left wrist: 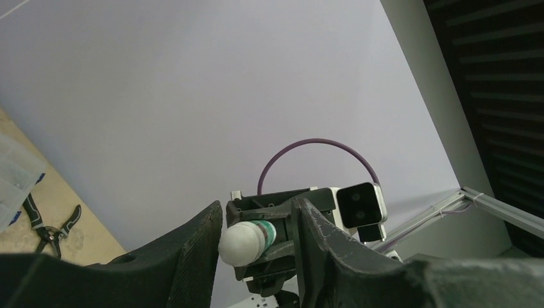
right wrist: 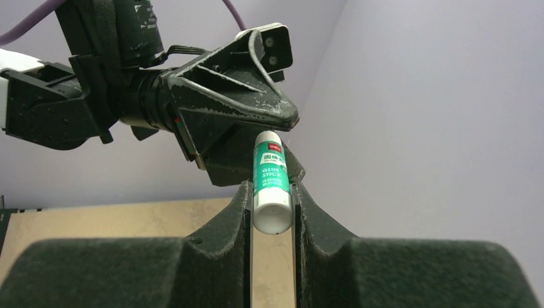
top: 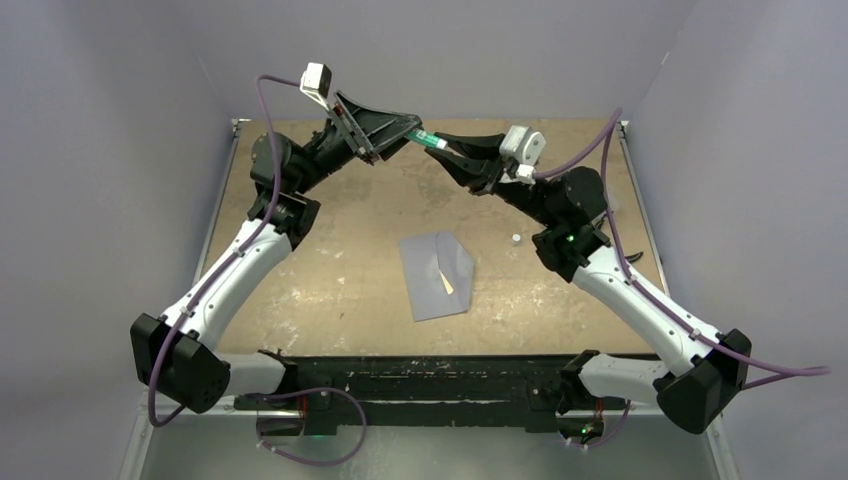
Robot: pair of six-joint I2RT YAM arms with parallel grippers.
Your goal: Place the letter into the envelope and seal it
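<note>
The grey-blue envelope (top: 432, 285) lies flat in the middle of the table, its flap partly raised. A thin cream sliver of the letter (top: 447, 281) shows at the flap's edge; the rest is hidden inside. Both grippers are raised at the back of the table, far from the envelope. My right gripper (top: 447, 150) (right wrist: 272, 212) is shut on a green and white glue stick (top: 428, 140) (right wrist: 271, 179). My left gripper (top: 400, 133) (left wrist: 260, 240) is open, its fingers standing round the stick's white rounded end (left wrist: 242, 242) with a gap on one side.
A small white cap-like piece (top: 515, 239) lies on the table right of the envelope. In the left wrist view, pliers (left wrist: 51, 224) and a clear plastic bag (left wrist: 13, 173) lie on the table. Grey walls enclose the table on three sides.
</note>
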